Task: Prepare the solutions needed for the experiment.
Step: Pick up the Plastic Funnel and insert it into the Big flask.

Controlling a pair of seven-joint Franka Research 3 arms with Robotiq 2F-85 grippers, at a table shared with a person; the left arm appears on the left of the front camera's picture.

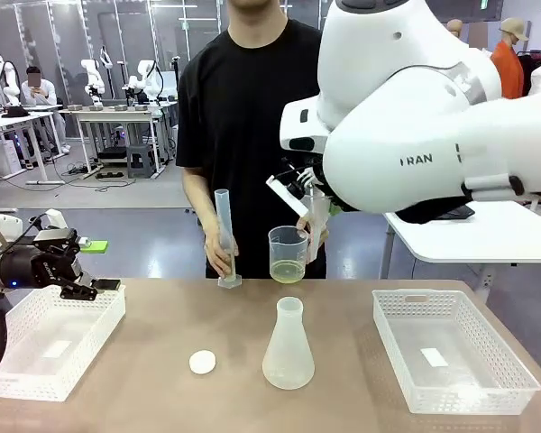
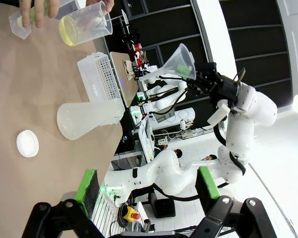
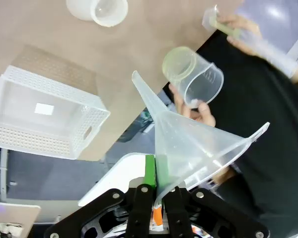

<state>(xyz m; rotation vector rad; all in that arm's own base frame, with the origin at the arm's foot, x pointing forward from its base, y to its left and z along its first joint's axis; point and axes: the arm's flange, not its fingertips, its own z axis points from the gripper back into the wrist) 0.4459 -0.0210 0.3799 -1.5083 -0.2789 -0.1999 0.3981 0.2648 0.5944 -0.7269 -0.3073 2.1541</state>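
**A:** On the brown bench [image 1: 162, 334] the conical flask [image 1: 288, 347] stands in the middle, nearer you than the person. Where's the solution [image 1: 288, 271]?

**B:** It's a shallow pale yellow layer in the beaker [image 1: 288, 255], which the person's hand [image 3: 196, 113] holds above the far edge. Your right pincer [image 3: 156, 174] is clamped on the funnel [image 3: 188, 139] rim. Your left pincer [image 2: 146, 178] gapes wide and empty by the left basket [image 1: 99, 311].

**A:** How do you seat the funnel well?

**B:** Bring its spout plumb over the flask's neck, lower it slowly, then hold steady.
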